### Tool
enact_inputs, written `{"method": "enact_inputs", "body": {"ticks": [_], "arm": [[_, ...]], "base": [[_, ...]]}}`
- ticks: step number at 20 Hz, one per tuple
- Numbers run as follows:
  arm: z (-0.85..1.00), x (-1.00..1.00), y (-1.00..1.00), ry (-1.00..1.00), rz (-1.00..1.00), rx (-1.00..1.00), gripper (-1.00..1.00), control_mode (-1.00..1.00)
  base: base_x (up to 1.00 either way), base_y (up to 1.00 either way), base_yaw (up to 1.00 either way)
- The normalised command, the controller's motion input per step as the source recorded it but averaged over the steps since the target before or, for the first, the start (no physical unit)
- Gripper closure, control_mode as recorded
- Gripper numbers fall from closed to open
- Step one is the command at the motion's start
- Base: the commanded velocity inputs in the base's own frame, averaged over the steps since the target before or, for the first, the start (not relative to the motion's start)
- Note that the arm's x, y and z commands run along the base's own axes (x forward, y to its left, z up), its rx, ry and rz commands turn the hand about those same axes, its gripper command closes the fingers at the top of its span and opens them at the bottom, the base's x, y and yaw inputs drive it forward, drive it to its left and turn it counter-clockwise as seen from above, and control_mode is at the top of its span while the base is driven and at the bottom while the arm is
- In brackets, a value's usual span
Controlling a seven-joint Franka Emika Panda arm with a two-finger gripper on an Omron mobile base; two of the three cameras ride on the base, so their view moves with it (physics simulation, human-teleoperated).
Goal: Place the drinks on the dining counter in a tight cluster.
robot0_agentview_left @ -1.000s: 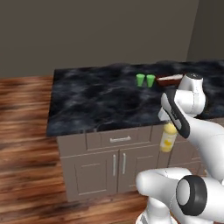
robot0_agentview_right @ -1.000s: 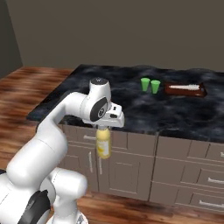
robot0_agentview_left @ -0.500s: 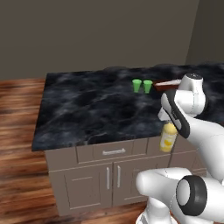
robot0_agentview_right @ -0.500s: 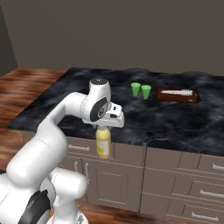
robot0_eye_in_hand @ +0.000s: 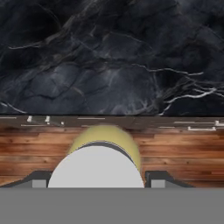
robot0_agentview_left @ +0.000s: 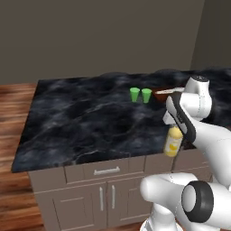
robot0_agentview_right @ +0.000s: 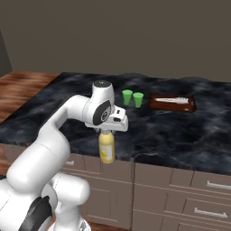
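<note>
The dining counter (robot0_agentview_left: pixel 81 122) spreads across the upper half of both base views, its front edge running over beige drawers (robot0_agentview_left: pixel 106 171), and in the hand view its marble (robot0_eye_in_hand: pixel 109 57) lies toward 12 o'clock with wood floor (robot0_eye_in_hand: pixel 183 148) below the edge. The arm (robot0_agentview_right: pixel 67 122) reaches up from the base with the gripper (robot0_agentview_right: pixel 108 131) pointing down, clamped on the pale cap of the yellow bottle (robot0_agentview_right: pixel 107 147). The bottle hangs upright, long axis vertical, directly under the hand and just outside the counter's front edge, its body showing against the marble in both base views (robot0_agentview_left: pixel 173 141). In the hand view the grey cap (robot0_eye_in_hand: pixel 96 168) sits between the 2 finger tips with the yellow shoulder above it. So the move ahead turns on 1 relation: the counter top lies forward of the bottle, toward 12 o'clock, and I judge the bottle must go forward over the edge before being set down. On the counter stand 2 green cups (robot0_agentview_right: pixel 132 98) at about 1 o'clock from the gripper, with a dark tray (robot0_agentview_right: pixel 173 102) further toward 2 o'clock. Against the earlier frames the whole scene has shifted: the base has driven, so the counter looms nearer and sits more to the left, while the bottle hangs from the hand as before.
</note>
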Motion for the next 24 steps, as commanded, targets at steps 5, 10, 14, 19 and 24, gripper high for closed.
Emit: {"method": "enact_inputs", "body": {"ticks": [5,10,14,19,24], "arm": [[0.00,0.00,0.00,0.00,0.00,0.00,1.00,1.00],[0.00,0.00,0.00,0.00,0.00,0.00,1.00,1.00],[0.00,0.00,0.00,0.00,0.00,0.00,1.00,1.00],[0.00,0.00,0.00,0.00,0.00,0.00,1.00,1.00],[0.00,0.00,0.00,0.00,0.00,0.00,1.00,1.00]], "base": [[0.50,-0.41,0.00],[0.53,-0.39,0.00],[0.50,-0.36,0.00],[0.16,-0.14,0.00],[0.01,-0.01,0.00]]}}
